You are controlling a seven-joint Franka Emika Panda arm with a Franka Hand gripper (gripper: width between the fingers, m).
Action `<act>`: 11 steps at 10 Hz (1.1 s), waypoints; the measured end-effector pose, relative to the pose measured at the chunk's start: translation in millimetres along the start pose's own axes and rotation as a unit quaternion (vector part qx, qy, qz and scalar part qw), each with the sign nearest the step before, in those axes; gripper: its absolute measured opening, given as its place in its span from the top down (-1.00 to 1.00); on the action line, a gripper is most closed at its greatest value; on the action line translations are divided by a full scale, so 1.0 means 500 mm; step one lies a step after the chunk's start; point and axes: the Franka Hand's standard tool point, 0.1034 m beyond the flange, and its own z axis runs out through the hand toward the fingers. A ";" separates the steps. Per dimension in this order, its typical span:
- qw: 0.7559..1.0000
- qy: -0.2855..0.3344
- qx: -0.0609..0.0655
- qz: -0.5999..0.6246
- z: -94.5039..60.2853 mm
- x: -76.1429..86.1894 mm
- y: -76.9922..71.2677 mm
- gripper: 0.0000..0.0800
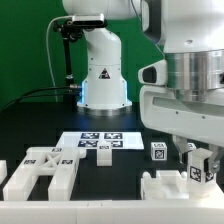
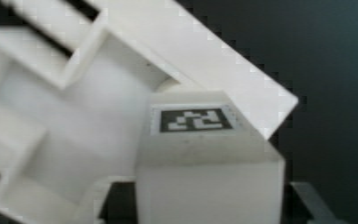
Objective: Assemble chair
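My gripper (image 1: 198, 166) is low at the front of the exterior view's right. In the wrist view the gripper (image 2: 211, 206) is shut on a white square post (image 2: 202, 160) with a black-and-white tag on its end. The dark fingers (image 2: 126, 200) sit against both of its sides. The post stands at the corner of a white slotted chair panel (image 2: 69, 110), which also shows in the exterior view (image 1: 165, 186). I cannot tell if post and panel touch. Another slotted white panel (image 1: 38, 172) lies at the front of the exterior view's left.
The marker board (image 1: 100, 141) lies flat in the middle of the black table. A small tagged white part (image 1: 157, 151) stands just beside my gripper. The arm's base (image 1: 102, 75) stands at the back, with a black stand (image 1: 66, 55) beside it.
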 end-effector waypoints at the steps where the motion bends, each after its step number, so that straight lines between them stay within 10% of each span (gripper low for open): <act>1: 1.000 -0.001 0.001 0.028 0.000 0.001 0.001 0.28; 4: 1.000 -0.001 0.000 0.030 0.001 0.001 0.002 0.28; 7: 0.978 0.002 0.001 -0.208 -0.002 0.001 -0.002 -0.59; 11: 0.920 0.003 -0.007 -0.392 0.001 -0.005 -0.002 -0.62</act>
